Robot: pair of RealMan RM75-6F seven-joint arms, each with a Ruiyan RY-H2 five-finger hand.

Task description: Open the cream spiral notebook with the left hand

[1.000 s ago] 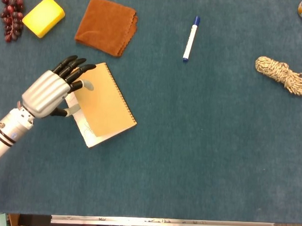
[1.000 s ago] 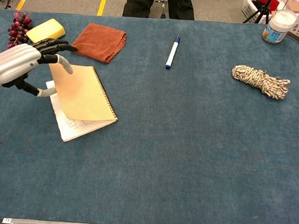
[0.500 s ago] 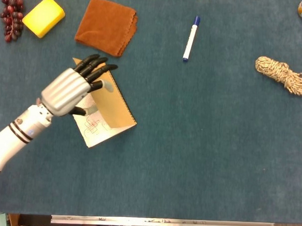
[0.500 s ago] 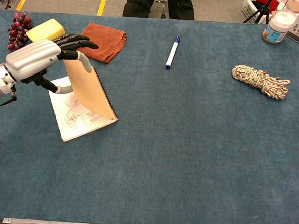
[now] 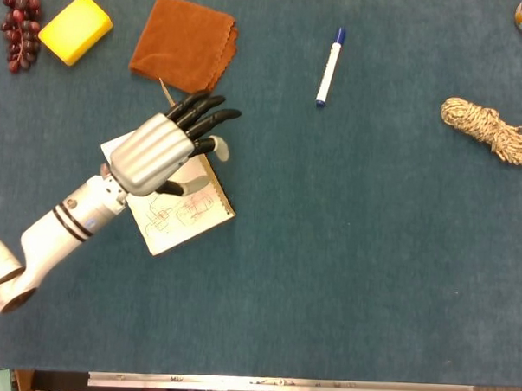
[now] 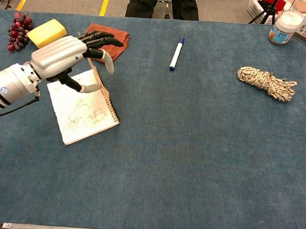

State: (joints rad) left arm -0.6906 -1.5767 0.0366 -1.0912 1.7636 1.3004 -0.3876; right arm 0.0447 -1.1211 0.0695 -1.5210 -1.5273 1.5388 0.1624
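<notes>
The cream spiral notebook (image 5: 180, 214) lies at the table's left with its spiral edge to the right. Its first page (image 6: 80, 111), white with line drawings, is bared. The cream cover (image 6: 101, 84) stands almost upright over the spiral and shows nearly edge-on in both views. My left hand (image 5: 162, 145) hovers over the notebook's far half and pushes the cover with thumb and fingers (image 6: 108, 64) apart, the other dark fingers stretched toward the right. In the head view the hand hides most of the cover. My right hand shows in neither view.
A brown cloth (image 5: 185, 43) lies just beyond the notebook. A yellow sponge (image 5: 75, 28) and dark grapes (image 5: 19, 25) sit at the far left. A blue-capped marker (image 5: 330, 66) is mid-table, a rope bundle (image 5: 489, 129) at the right, a jar (image 6: 285, 26) far right.
My left hand has swung the cover up and to the right, from lying low over the page to nearly vertical. The drawn page is now uncovered.
</notes>
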